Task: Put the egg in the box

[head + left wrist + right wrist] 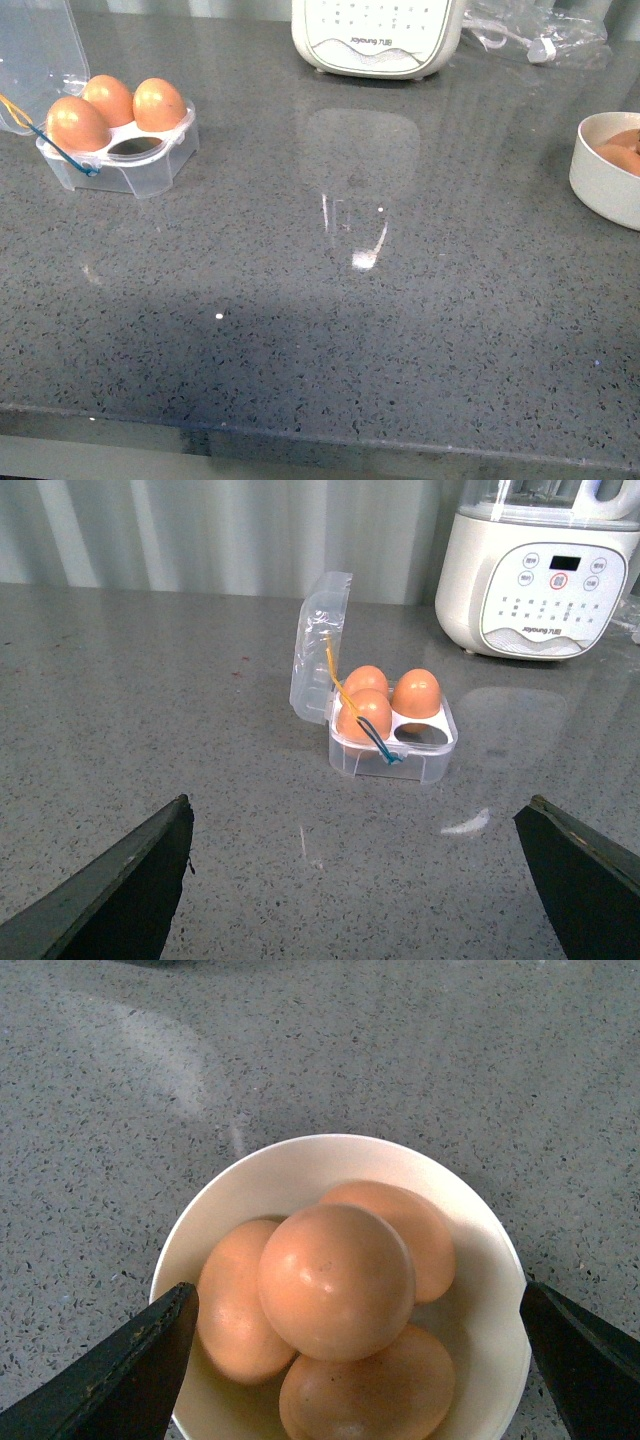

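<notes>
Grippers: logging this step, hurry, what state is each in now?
Left gripper: open, holding nothing.
Right gripper: open, holding nothing, over the white bowl.

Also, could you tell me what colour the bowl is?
The bowl is creamy white; right wrist view.

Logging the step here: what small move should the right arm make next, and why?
Probably lower the right gripper onto the top egg in the bowl and close: it hangs open over it, and the box has one empty cell.

Open counter (380,300) lies between box (150,168) and bowl (600,190); upright lid (40,50) walls the box's left side.
</notes>
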